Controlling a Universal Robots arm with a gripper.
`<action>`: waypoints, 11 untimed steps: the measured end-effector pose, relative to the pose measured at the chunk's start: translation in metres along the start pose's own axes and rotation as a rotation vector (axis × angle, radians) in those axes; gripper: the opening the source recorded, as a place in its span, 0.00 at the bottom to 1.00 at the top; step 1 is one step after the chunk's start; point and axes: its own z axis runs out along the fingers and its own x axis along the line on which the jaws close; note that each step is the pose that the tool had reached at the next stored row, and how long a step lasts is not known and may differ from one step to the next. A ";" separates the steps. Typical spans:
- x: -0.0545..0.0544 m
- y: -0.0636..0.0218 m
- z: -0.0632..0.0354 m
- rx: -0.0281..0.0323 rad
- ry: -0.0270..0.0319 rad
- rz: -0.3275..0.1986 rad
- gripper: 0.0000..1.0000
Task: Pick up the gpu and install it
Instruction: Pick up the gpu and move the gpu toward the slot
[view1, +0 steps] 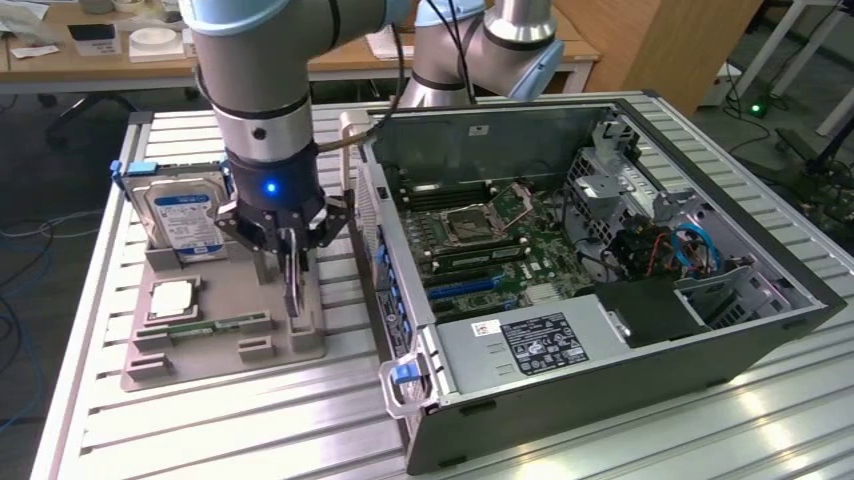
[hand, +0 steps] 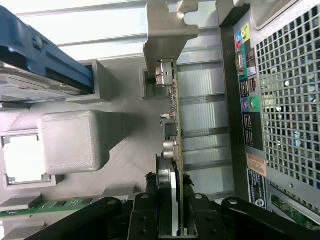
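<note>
The gpu (view1: 351, 150) hangs on edge from my gripper above the grey parts tray (view1: 214, 355), its silver end bracket sticking up beside the open computer case (view1: 747, 330). My gripper (view1: 294, 290) reaches straight down over the card's near end. In the wrist view the gpu (hand: 173, 105) runs edge-on away from me, green board and black cooler between the black fingers (hand: 145, 215). The gripper (hand: 171, 210) is shut on the card, one finger on each face. The card's lower edge is raised above the tray's grey slot block (hand: 150, 82).
A silver hard drive (view1: 187, 215) with a blue-white label stands upright in the tray's far end. A processor (view1: 174, 298) and a narrow green memory stick (view1: 220, 325) lie flat in the tray. The case's motherboard (view1: 494, 250) lies exposed on the exterior view's right, its rear panel (hand: 280, 100) close by.
</note>
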 end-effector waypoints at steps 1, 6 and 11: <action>0.000 0.0001 -0.0022 0.0001 0.0000 0.000 0.29; 0.000 0.0005 -0.0140 0.0000 0.0000 0.000 0.29; 0.000 0.0007 -0.0209 -0.0016 0.0001 0.000 0.29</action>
